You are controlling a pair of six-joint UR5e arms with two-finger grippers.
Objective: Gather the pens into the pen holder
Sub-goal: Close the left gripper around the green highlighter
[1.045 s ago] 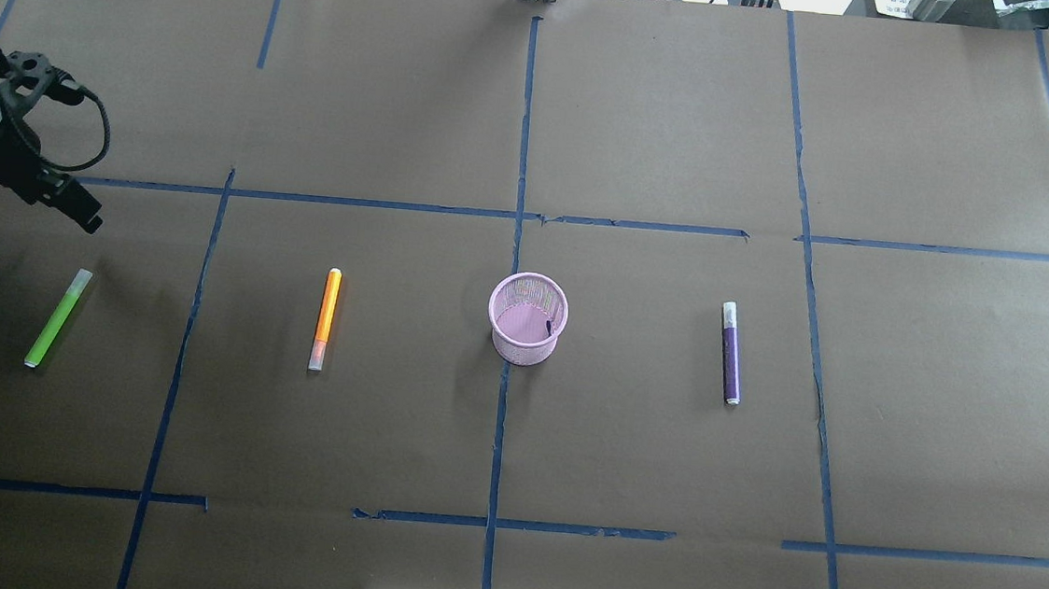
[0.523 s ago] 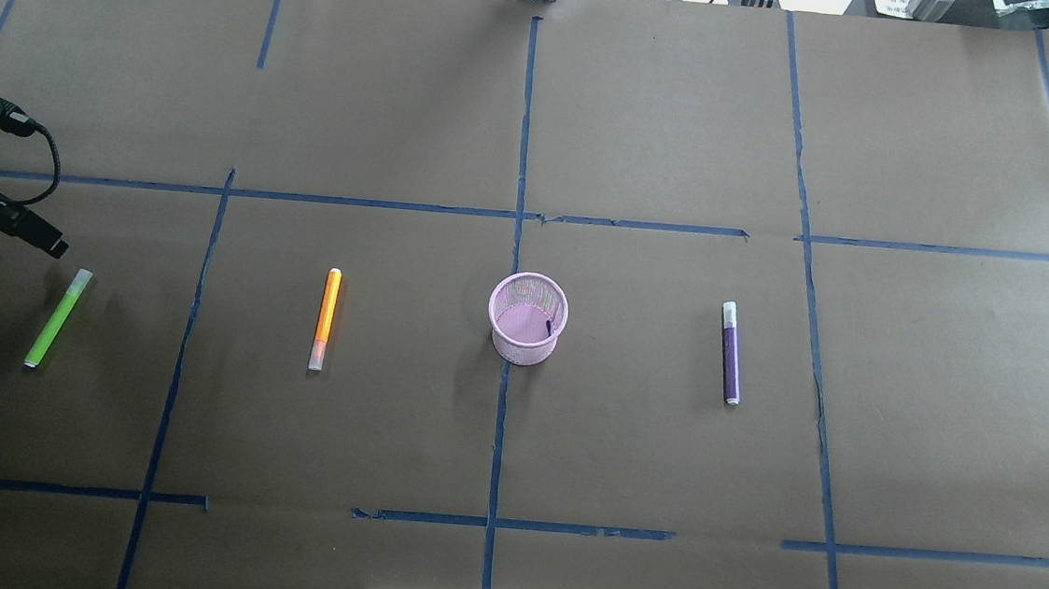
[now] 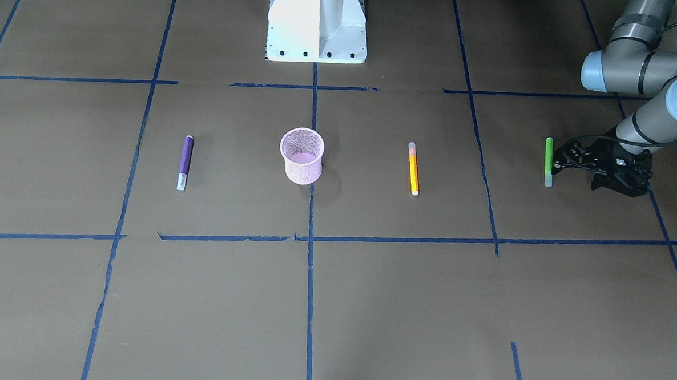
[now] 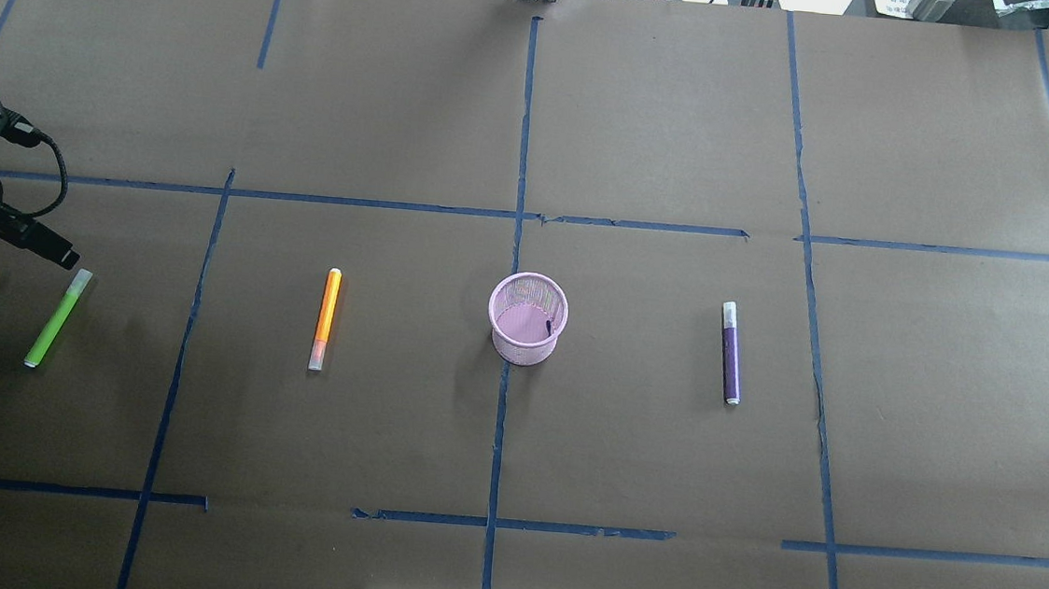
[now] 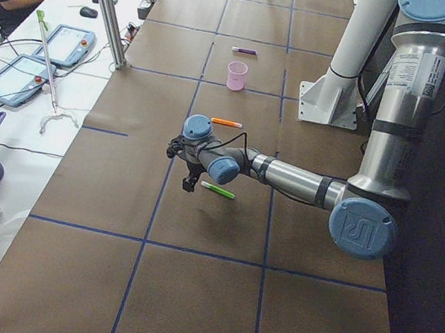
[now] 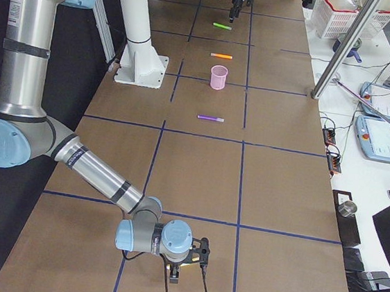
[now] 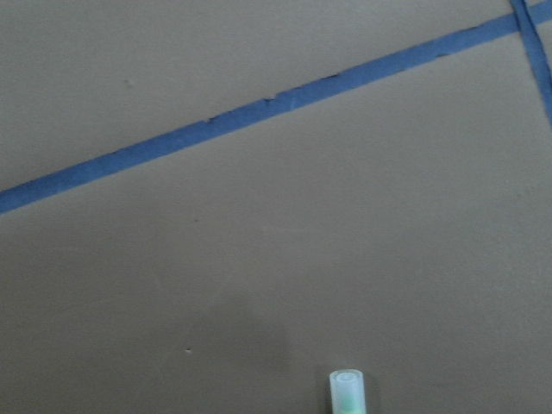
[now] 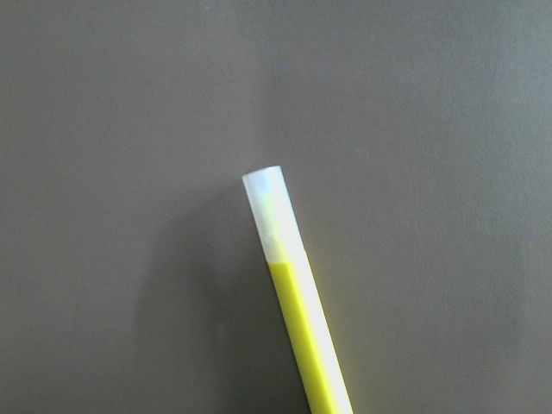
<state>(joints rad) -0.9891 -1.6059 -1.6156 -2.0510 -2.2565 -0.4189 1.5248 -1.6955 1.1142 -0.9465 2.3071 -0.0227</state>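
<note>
Pink mesh holder [image 4: 525, 346]; green pen [image 4: 57, 319], orange pen [image 4: 326, 316], purple pen [image 4: 731, 353]

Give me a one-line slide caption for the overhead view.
Left claw poised beside the green pen; orange pen, pink pen holder and purple pen sit in a row.

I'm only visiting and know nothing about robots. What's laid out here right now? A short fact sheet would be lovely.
pen holder: pink mesh cup, upright in the middle, no pen inside
loose pens: green pen, orange pen, purple pen, all lying flat, apart from the cup
yellow pen: lies under the right gripper
left gripper: close by the green pen's capped end; open or shut unclear
right gripper: far from the cup; open or shut unclear
</note>
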